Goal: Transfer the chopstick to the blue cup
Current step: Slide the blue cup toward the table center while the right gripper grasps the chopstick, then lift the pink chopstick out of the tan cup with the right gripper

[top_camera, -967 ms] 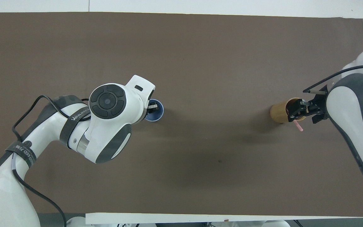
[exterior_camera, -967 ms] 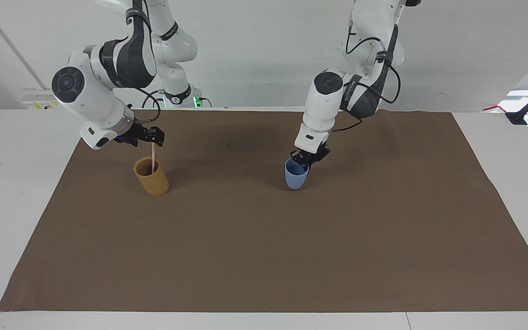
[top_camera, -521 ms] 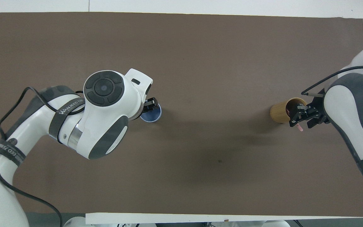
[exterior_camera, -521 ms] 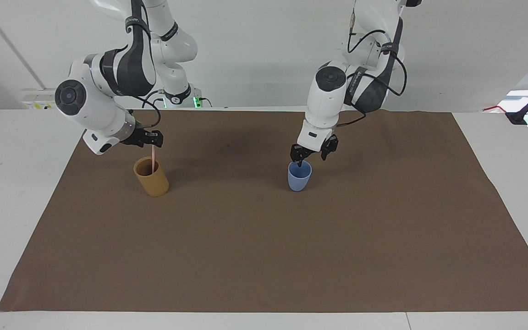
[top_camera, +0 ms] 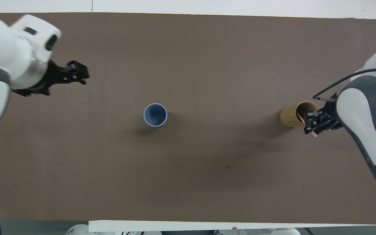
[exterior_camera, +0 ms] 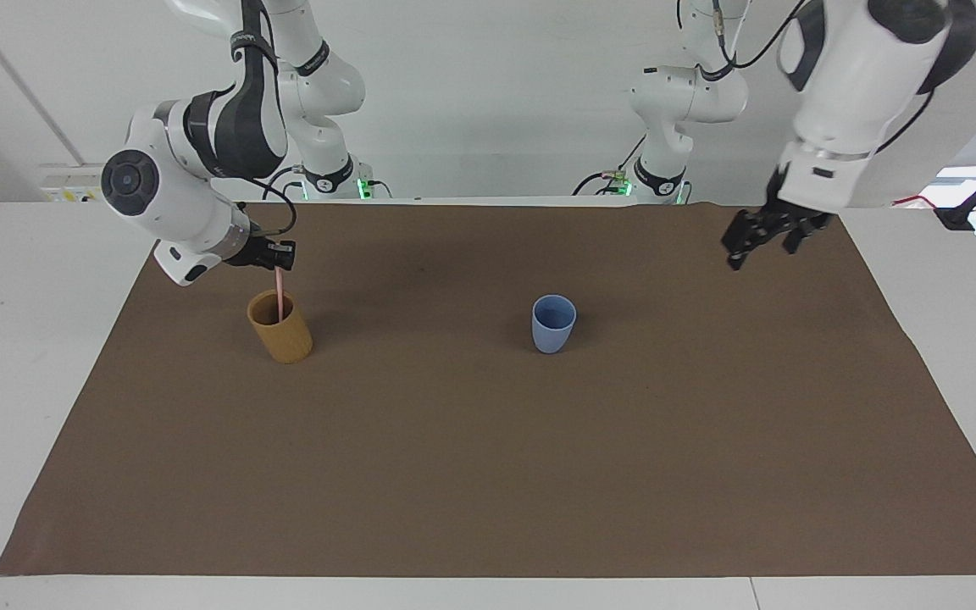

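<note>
standing where the facing camera looks, i start at the right arm's end of the counter. the right gripper hangs just above the tan cup, and its fingers are still closing around the upper end of the chopstick. the stick stands nearly upright, its lower part down inside the tan cup and resting against the rim on the side nearer the robots. from overhead only a short pink tip pokes out beneath the gripper.

the stick looks thin, light and stiff, so i judge weight to be no trouble. the worry is turning: a smooth, narrow rod held at one end can pivot between the pads and swing like a pendulum once it leaves the cup. taking it near the top, as now, does leave plenty of length below to clear the rim and to aim with. a firm, square pinch across its width should keep it plumb.

toward the middle of the brown mat stands the blue cup, upright, mouth open and nothing in it, well apart from the tan cup. it is small and tapered, likely light too, so a stick lowered against its wall could tip it. dropping the tip in near the centre seems safer.

over the mat's edge at the left arm's end, the left gripper is moving quickly away, raised in the air, fingers spread and holding nothing.
</note>
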`<state>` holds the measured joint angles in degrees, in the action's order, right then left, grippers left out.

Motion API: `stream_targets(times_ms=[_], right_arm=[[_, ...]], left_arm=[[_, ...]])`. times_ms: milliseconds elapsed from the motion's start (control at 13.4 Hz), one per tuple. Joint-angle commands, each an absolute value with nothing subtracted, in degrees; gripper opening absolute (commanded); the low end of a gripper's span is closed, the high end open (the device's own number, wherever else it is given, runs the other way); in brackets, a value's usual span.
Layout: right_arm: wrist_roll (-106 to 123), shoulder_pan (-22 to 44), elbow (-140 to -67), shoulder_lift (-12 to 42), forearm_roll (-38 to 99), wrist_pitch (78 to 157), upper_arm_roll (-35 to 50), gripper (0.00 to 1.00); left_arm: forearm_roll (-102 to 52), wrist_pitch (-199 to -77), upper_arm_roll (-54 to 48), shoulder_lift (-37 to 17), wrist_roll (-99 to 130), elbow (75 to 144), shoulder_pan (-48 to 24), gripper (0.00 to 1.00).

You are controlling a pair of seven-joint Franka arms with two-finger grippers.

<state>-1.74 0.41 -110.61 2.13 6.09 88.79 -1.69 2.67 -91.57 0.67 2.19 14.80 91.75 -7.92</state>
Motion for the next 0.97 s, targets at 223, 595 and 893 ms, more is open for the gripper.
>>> stream_targets(times_ms=[223, 595, 893], right_arm=[[-1.9, 0.1, -111.7, 1.2, 7.0, 88.1, -1.4, 0.1], [-1.8, 0.0, -105.8, 3.2, 6.0, 82.8, -1.5, 0.0], [-1.7, 0.0, -91.3, 5.4, 2.6, 69.7, -1.5, 0.0]], left_arm=[[2.0, -88.3, -0.3, 1.2, 10.2, 89.6, -5.7, 1.0], [1.4, -83.0, -0.4, 0.9, 6.6, 87.8, -6.2, 1.0], [1.2, -83.0, -0.4, 1.5, 4.3, 88.9, -5.9, 1.0]])
